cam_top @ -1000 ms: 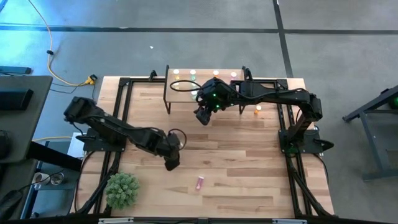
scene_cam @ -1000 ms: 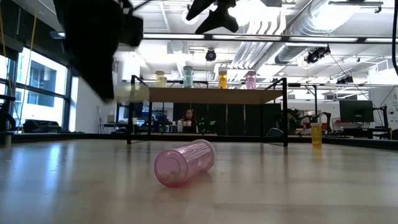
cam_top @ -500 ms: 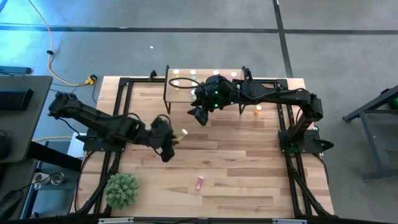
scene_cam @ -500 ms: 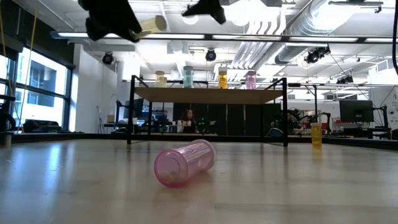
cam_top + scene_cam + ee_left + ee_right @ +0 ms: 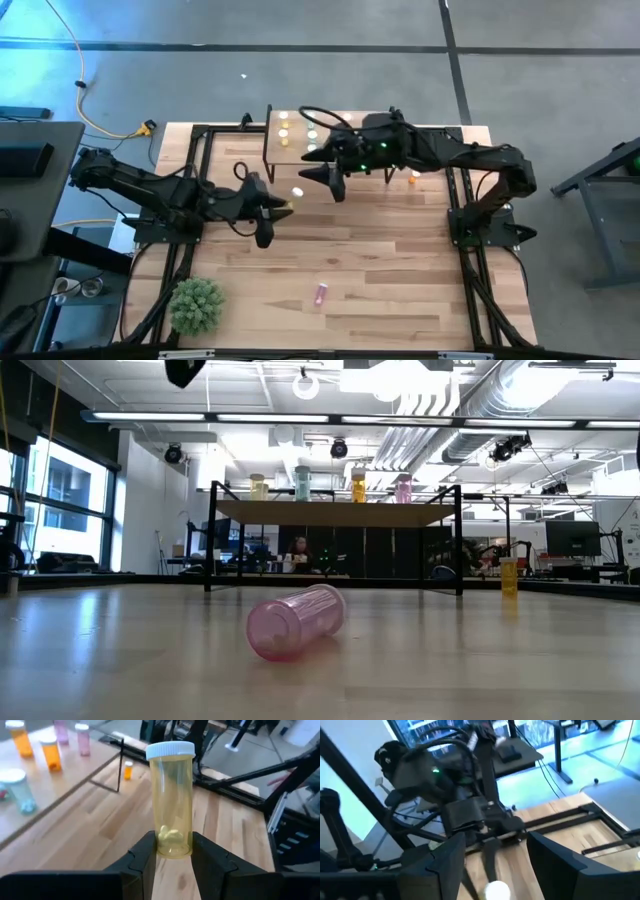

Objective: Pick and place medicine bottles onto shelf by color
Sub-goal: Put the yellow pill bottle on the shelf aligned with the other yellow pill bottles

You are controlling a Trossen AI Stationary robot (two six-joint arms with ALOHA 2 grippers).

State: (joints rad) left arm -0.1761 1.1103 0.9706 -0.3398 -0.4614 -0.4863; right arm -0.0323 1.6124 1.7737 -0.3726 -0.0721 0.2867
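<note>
My left gripper (image 5: 277, 209) hangs above the table's middle left, shut on a yellow medicine bottle (image 5: 171, 800) with a white cap. My right gripper (image 5: 325, 180) hovers open in front of the shelf (image 5: 272, 148) and holds nothing. On the shelf (image 5: 335, 512) stand yellow (image 5: 258, 486), green (image 5: 302, 482), orange (image 5: 358, 485) and pink (image 5: 403, 487) bottles. A pink bottle (image 5: 297, 622) lies on its side near the table's front. An orange bottle (image 5: 413, 178) stands on the table at the right. My left gripper pinches the yellow bottle's bottom end (image 5: 172, 847) between its two fingers (image 5: 145, 857). The fingers come from the table's left, slanting a little down. The bottle sticks out ahead of the fingertips with its capped end (image 5: 170, 750) away from them, lifted clear of the table.
A small green plant (image 5: 195, 305) sits at the near left corner. Black frame rails (image 5: 200, 160) run along the table's left and right sides. Bare planks (image 5: 380, 250) lie between the shelf and the lying pink bottle.
My left gripper has risen with the yellow bottle and gone toward the far edge, tipping from pointing down to nearly level, so the bottle now points toward the shelf. My right gripper has also risen and tipped up toward level, staying open.
</note>
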